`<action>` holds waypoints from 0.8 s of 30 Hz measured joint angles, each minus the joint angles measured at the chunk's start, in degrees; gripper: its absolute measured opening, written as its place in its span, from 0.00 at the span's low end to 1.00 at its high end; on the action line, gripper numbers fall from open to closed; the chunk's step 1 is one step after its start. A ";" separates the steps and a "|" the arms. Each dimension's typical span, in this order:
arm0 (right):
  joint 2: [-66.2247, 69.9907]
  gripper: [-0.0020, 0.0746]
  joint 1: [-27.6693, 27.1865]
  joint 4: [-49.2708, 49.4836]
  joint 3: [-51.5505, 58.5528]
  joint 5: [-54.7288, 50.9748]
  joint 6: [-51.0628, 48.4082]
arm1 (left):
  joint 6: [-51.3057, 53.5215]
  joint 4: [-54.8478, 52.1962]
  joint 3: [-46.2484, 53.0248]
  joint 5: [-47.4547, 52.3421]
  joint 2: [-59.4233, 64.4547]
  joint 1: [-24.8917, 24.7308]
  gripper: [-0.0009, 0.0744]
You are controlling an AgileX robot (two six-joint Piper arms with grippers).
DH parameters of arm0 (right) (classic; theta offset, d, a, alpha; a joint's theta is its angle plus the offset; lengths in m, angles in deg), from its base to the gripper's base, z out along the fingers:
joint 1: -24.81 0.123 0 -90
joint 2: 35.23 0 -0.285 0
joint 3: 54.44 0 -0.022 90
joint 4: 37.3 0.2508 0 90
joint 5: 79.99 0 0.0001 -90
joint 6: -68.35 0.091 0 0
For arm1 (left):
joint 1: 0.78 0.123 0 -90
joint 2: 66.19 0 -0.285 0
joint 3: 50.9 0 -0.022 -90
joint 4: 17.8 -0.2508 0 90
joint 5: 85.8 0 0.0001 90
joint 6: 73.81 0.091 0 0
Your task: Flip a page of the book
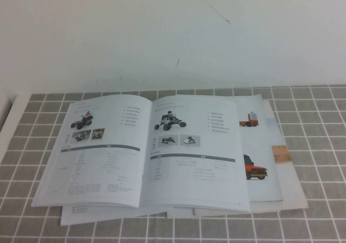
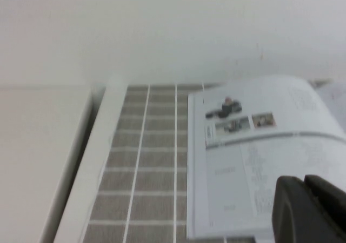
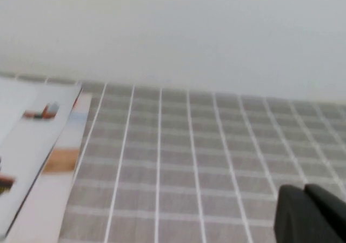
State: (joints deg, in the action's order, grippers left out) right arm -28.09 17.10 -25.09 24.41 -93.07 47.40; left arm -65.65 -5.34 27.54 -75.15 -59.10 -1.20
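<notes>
While the book (image 1: 146, 151) lies open, both end effectors (image 2: 311, 210) (image 3: 311, 213) sit off it, grippers shut and empty; a pinch may lift several glossy pages.

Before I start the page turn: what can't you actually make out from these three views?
- Left tool: only its dark fingertips show, in a corner of the left wrist view; absent from the high view.
- Right tool: likewise in the right wrist view, over bare tiles.
- The book: print too small to read in the high view.
- The booklet with red trucks: mostly covered by the book.
- Whether the page lies fully flat near the spine.
</notes>
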 joint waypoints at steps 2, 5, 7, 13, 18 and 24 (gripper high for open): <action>0.00 0.04 0.00 0.00 0.00 5.81 0.29 | 0.00 1.84 0.00 -3.96 0.00 0.00 0.01; 0.00 0.04 0.00 0.21 0.00 15.26 2.69 | 0.00 3.21 0.00 -9.72 0.00 0.00 0.01; 0.00 0.04 0.00 0.21 0.00 21.83 3.83 | 0.00 3.59 0.00 -12.17 0.00 0.00 0.01; 0.00 0.04 0.00 0.28 0.00 31.66 4.71 | 0.00 3.94 0.00 -13.96 0.00 0.00 0.01; 0.00 0.04 0.00 0.28 0.00 32.02 5.23 | 0.00 3.94 0.00 -14.71 0.00 0.00 0.01; 0.00 0.04 0.00 0.55 0.00 38.79 6.21 | -4.66 5.85 0.00 -18.94 0.00 0.00 0.01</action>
State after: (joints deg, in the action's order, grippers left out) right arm -28.09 17.10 -24.53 24.41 -54.28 53.61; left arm -70.31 0.51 27.54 -94.09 -59.10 -1.20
